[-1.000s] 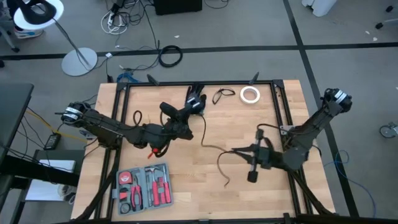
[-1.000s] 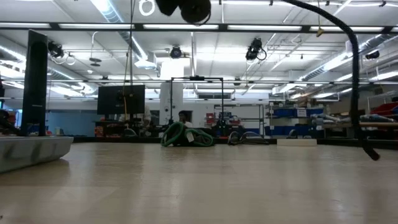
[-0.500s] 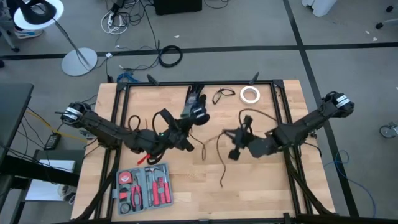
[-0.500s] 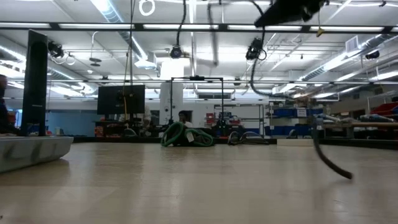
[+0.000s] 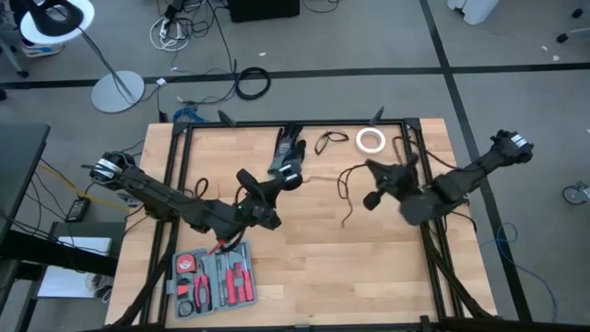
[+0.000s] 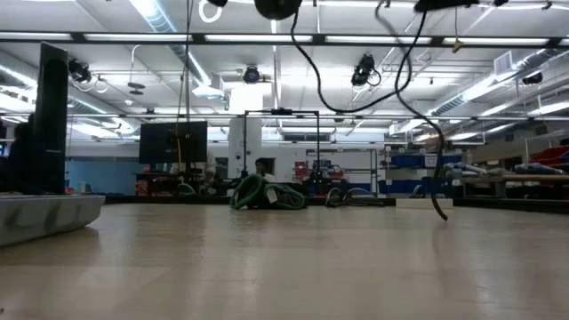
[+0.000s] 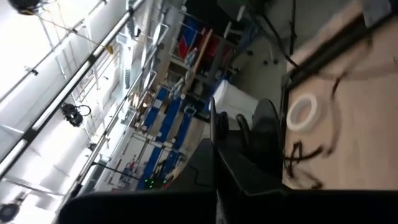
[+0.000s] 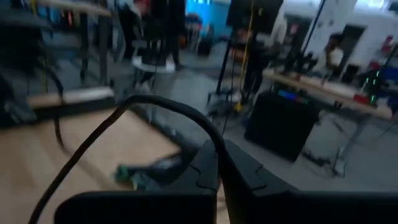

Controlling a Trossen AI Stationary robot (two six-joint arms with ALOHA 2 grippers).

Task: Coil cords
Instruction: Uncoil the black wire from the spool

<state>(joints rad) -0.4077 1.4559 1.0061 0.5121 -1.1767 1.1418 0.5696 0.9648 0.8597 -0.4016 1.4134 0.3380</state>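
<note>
A thin black cord [image 6: 356, 108] hangs in the air between my two grippers, sagging in a slack loop. Its loose tail [image 6: 437, 203] dangles down near the tabletop; the tail [image 5: 346, 214] also shows in the high view. My left gripper [image 5: 291, 175] is shut over the table's middle. My right gripper [image 5: 371, 171], toward the table's right, is shut on the cord. A pair of black-framed glasses [image 5: 330, 141] lies flat near the far edge. My left gripper [image 7: 216, 146] is shut with a thin strand [image 7: 211, 121] rising from between its fingertips. The fingers point level. My right gripper [image 8: 219, 165] pinches the cord [image 8: 214, 140] between its two fingers, which point level. The cord arches away from the fingertips in a loop [image 8: 143, 102] and hangs slack, clear of the table.
A white tape roll [image 5: 371, 139] lies at the far right of the table. A dark bundle [image 5: 288, 143] lies at the far edge's middle. An open tool case [image 5: 214, 277] sits at the near left. A black frame [image 5: 415, 157] borders the table.
My right gripper has swung from the near right toward the far edge and turned, carrying the cord. The cord's tail, which trailed over the table's middle, now hangs below that gripper. My left gripper has shifted a little toward the near edge.
</note>
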